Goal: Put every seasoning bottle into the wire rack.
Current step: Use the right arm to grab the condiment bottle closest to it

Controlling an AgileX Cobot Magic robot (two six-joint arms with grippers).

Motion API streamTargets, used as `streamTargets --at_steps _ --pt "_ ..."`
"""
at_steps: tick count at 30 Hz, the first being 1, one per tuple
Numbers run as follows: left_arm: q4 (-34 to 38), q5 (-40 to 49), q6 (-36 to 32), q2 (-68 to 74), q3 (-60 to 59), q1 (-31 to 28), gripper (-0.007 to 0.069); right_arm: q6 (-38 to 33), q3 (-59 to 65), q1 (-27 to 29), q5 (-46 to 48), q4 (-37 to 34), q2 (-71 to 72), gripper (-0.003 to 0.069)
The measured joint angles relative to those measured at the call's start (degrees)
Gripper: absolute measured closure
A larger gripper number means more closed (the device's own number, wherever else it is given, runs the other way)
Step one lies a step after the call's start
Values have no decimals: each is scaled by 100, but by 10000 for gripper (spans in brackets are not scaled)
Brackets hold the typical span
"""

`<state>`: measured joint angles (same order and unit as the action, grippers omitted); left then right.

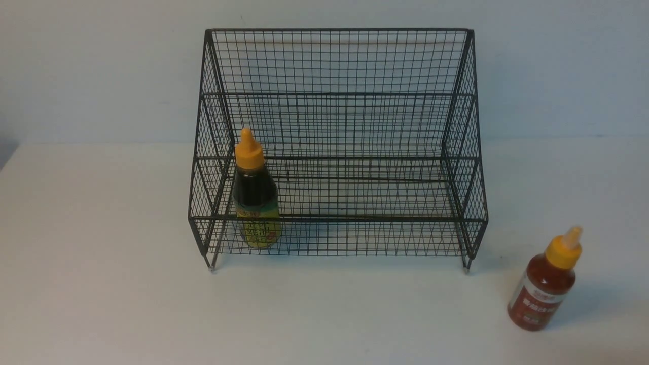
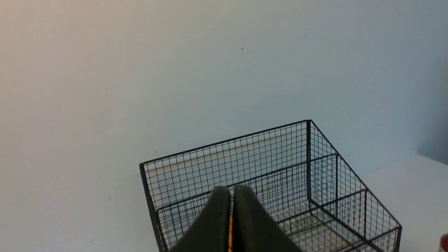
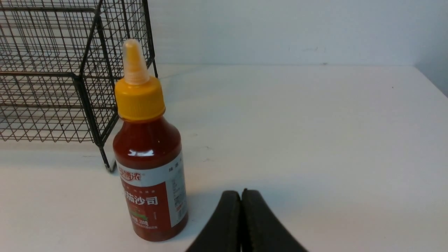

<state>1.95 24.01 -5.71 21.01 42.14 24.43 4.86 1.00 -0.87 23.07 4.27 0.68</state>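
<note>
The black wire rack (image 1: 334, 61) stands at the middle back of the table. The dark brown bottle (image 1: 255, 200) with a yellow-green label stands upright in the rack's lowest tier, at its left end. The red bottle (image 1: 545, 289) with a white-banded label stands on the table in front of and to the right of the rack; it also shows in the right wrist view (image 3: 148, 164). My right gripper (image 3: 241, 192) is shut and empty, close beside the red bottle. My left gripper (image 2: 231, 190) is shut and empty, facing the rack (image 2: 315, 182). Neither gripper shows in the front view.
The white table (image 1: 101, 253) meets a pale wall behind the rack. The table's right edge (image 3: 430, 84) shows in the right wrist view.
</note>
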Motion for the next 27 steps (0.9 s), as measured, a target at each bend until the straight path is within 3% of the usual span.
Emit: streamTargets --at_steps 7,11,16,21,27 --pt "-145 769 0 -755 -438 -199 629 0 0 0 0 0 0 673" --pt "-76 406 -53 -1596 -1742 -1053 629 -18 0 0 0 0 0 673" --pt "-63 -357 -92 -2154 -3419 -1716 629 -35 0 0 -3 0 0 673" --pt "-63 -373 -92 -2162 -4339 -1818 629 -35 0 0 -10 0 0 673" --pt "-58 -189 -97 -2162 -4369 -1829 629 -35 0 0 -15 0 0 673"
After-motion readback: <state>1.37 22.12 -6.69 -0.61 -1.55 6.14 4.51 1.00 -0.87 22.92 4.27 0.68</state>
